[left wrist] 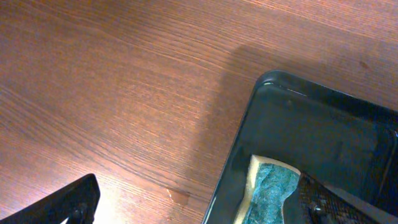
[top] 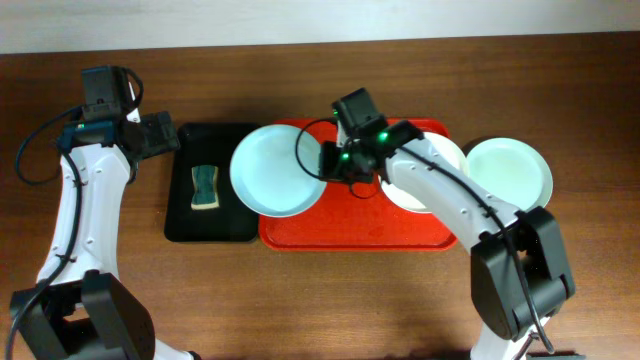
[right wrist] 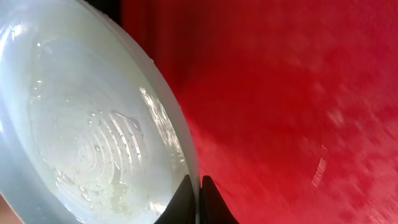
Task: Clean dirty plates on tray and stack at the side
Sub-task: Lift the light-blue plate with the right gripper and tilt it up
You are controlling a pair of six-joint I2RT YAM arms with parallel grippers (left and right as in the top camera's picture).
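Red tray (top: 350, 236) carries a white plate (top: 449, 157); right hand (top: 326, 160) pinches the rim of a mint plate (top: 268, 170). Black tray (top: 226, 226) holds a sponge (top: 206, 187); left hand (top: 168, 135) spread wide.

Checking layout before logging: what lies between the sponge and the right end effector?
Overhead view: the pale mint plate, pinched at its rim by the right end effector, fills most of that stretch; a strip of black tray separates it from the sponge.
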